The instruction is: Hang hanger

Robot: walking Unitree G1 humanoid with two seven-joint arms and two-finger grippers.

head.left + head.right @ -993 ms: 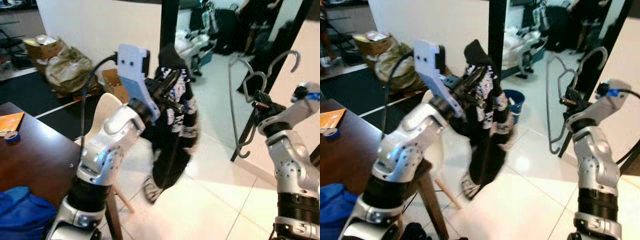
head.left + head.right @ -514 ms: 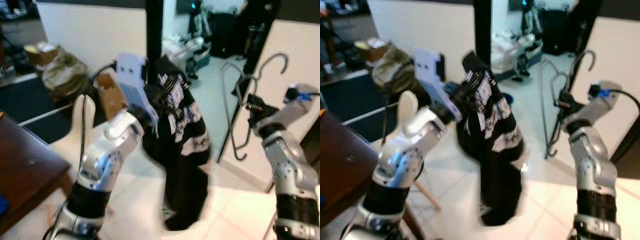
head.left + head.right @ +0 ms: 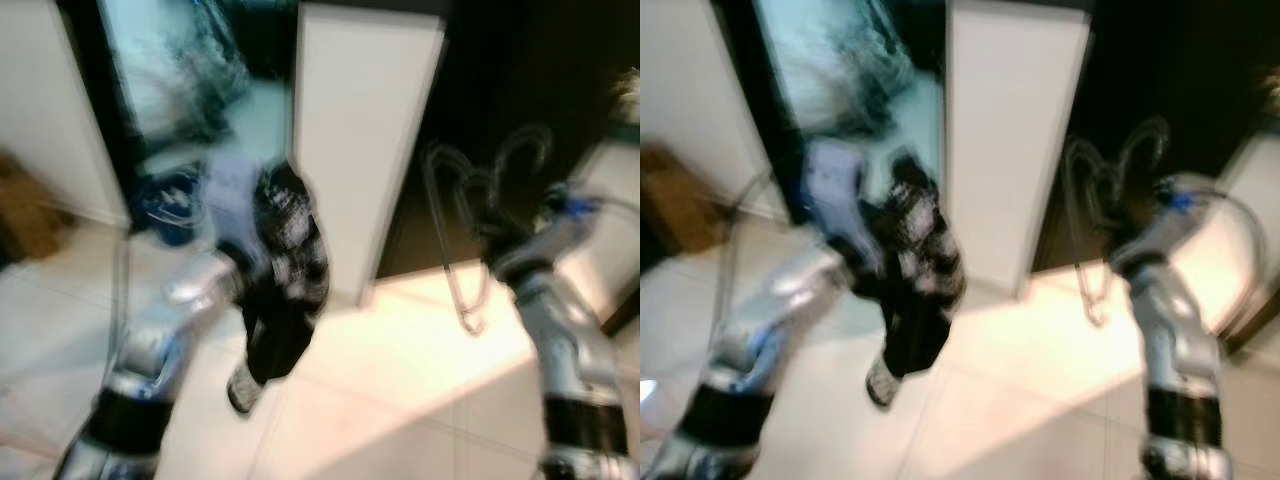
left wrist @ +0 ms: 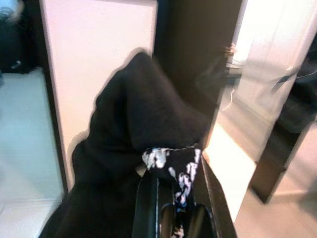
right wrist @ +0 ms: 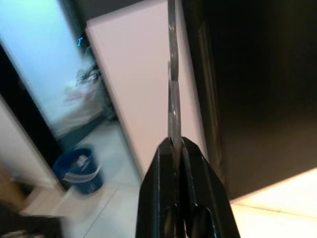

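Up at the right, the right pincer point(image 5: 177, 148) is clamped on the wire hanger point(image 3: 470, 200), which stands on end above it, hook uppermost, near a dark doorway point(image 3: 500, 80). At the left, the left pincer point(image 4: 176, 168) is closed on a black patterned garment point(image 3: 285, 270) that dangles toward the floor point(image 3: 400, 380). Both eye views are blurred; no rail can be made out.

Grey wire hanger point(image 3: 470, 215) upright, hook up, pinched in right hand point(image 5: 174, 144)
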